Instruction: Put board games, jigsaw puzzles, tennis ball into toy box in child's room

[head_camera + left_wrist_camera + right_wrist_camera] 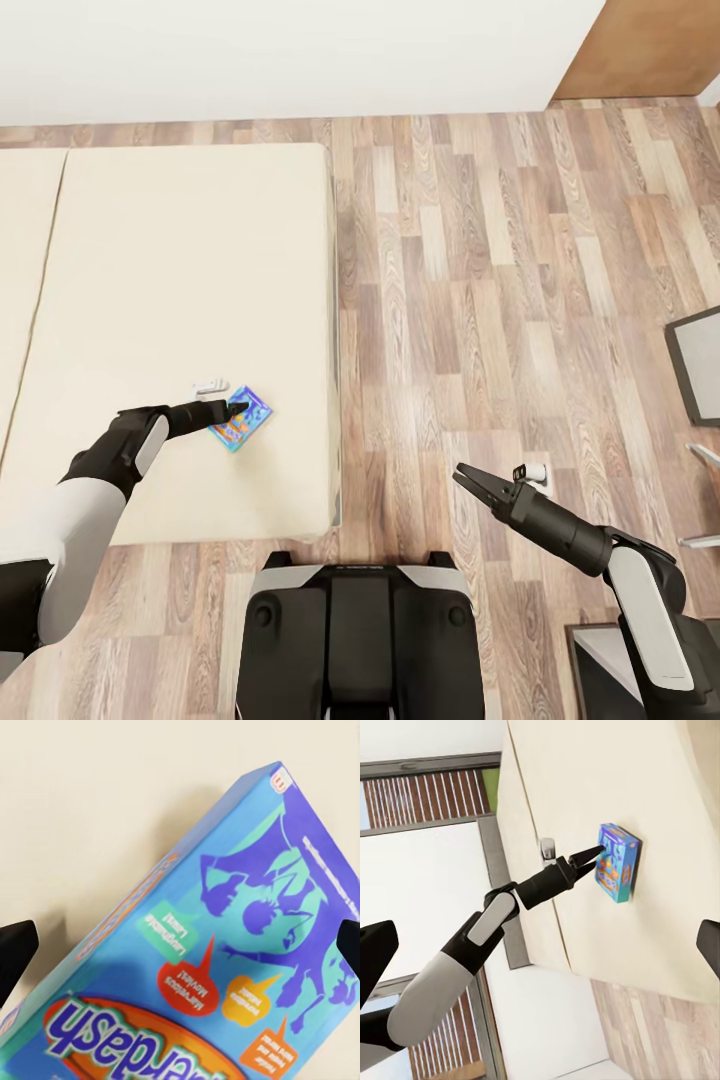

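While the left pincer [238, 408] reached out over the bed [150, 250], its dark fingers stood spread apart, one at each side of the left wrist view, with nothing gripped between them. Straight ahead of it, just past its tips, lay the small blue board game [241, 418], flat on the beige mattress and turned at a slant to the pincer's line. In the right wrist view the tips seemed to meet the box's near edge, though whether they truly touched it could not be told. I judged the wide spread to be a preparation for closing across the box's narrower sides, since a flat carton lying on a soft surface offers little else to catch. Its corner-on angle meant the wrist would likely need some turning before the fingers could bracket it squarely.

Beside the left pincer, a little farther up the mattress, sat a small white object [210, 384]; what it was could not be made out.

Well away from the box, the right pincer [468, 478] hung over the wood floor [480, 250] with its fingers parted and empty, apparently kept clear as a spare. Neither the toy box nor the worktop could be identified, so the carry remained ahead.
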Robot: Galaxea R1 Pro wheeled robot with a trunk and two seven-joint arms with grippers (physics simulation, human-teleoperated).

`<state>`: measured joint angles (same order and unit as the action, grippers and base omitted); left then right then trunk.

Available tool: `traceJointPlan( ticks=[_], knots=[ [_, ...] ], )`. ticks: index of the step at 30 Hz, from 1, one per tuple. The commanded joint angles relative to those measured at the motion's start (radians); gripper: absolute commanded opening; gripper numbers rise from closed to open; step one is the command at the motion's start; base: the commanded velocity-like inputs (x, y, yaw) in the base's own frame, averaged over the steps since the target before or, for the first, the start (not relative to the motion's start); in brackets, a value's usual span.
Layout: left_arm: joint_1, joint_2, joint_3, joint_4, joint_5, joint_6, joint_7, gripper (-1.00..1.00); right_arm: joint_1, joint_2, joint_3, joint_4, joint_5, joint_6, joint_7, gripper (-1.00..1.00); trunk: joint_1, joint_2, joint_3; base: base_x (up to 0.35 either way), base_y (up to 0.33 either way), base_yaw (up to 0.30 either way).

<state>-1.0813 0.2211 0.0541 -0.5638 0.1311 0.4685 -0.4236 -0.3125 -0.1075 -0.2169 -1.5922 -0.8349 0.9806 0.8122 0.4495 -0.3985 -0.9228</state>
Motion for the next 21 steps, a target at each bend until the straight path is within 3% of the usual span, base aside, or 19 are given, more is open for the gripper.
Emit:
traceJointPlan(
  ticks=[1,21],
  knots=[
    [0.0,0.0,0.003,-0.001,0.009,0.009,-0.002,1.0,0.0,0.0,-0.001,0.0,0.002,0.004,0.004,1.0,0.001,-0.002,-0.002,0.0,0.0,0.0],
    [0.0,0.0,0.003,-0.001,0.009,0.009,-0.003,1.0,0.0,0.003,0.001,0.0,0.003,0.0,0.0,1.0,0.001,-0.002,-0.012,0.0,0.0,0.0]
  ],
)
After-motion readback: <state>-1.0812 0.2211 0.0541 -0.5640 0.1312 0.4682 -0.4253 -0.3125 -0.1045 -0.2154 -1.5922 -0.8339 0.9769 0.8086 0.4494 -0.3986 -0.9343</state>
